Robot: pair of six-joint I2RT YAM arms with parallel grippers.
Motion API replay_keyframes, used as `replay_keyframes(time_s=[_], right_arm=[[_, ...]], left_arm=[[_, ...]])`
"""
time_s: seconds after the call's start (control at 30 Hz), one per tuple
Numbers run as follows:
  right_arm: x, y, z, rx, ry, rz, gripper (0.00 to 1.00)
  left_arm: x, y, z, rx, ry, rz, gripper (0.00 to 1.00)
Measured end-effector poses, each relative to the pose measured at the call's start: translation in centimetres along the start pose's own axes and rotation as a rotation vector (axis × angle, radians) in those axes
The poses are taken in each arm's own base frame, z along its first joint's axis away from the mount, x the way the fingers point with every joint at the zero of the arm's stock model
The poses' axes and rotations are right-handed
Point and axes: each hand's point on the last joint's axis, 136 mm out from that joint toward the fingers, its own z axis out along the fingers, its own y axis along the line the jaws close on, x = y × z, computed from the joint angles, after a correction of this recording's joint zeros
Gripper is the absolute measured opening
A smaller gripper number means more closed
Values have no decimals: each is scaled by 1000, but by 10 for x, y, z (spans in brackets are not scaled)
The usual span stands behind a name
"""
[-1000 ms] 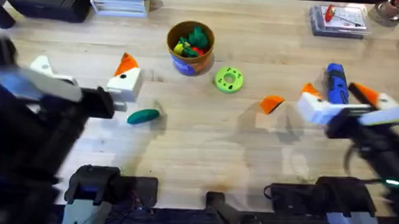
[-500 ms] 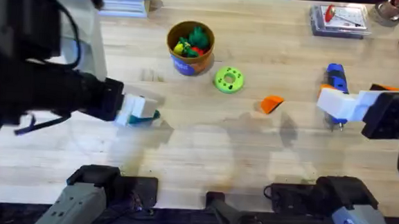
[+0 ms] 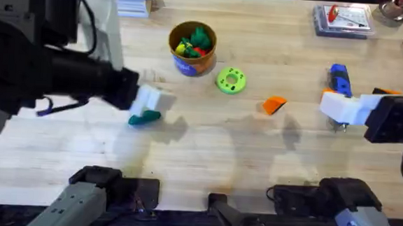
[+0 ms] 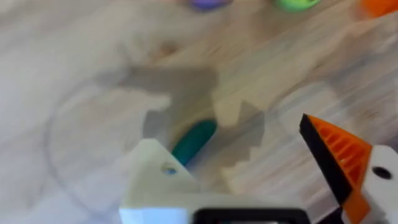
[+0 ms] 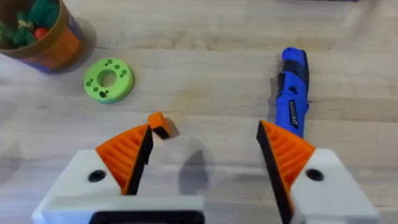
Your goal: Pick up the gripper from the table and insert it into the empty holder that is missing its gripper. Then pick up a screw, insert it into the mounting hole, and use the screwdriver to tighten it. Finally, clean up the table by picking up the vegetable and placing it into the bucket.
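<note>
The loose gripper (image 3: 275,105) is lying mid-desk, nearer the right claw (image 5: 205,152), whose jaws are gaping empty. The left claw (image 4: 261,180), also open and lacking one tip, is hovering over the vegetable (image 4: 193,140)

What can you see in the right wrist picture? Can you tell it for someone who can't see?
The right end effector hangs open over the wooden table, its two orange ribbed fingers spread apart. Between them lies the small loose orange gripper, with the blue screwdriver to one side and a green ring beside an orange bucket of toys.
</note>
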Motion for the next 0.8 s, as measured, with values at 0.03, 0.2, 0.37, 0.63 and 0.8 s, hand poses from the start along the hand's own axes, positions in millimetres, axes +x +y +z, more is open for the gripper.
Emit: replay_keyframes(time_s=[0.03,0.2,0.37,0.63,0.8], right_arm=[[2,0,0,0,9,0,994],[14,0,0,1,57,1,994],[29,0,-2,2,117,3,993],[52,-1,-5,4,212,6,993],[52,-1,-5,4,211,6,994]], left_arm=[[-8,-5,1,24,-31,23,979],[-70,-44,-6,165,-288,218,985],[-122,-71,-29,220,-530,385,985],[-127,-78,-34,251,-561,413,986],[-127,-79,-34,252,-561,414,985]])
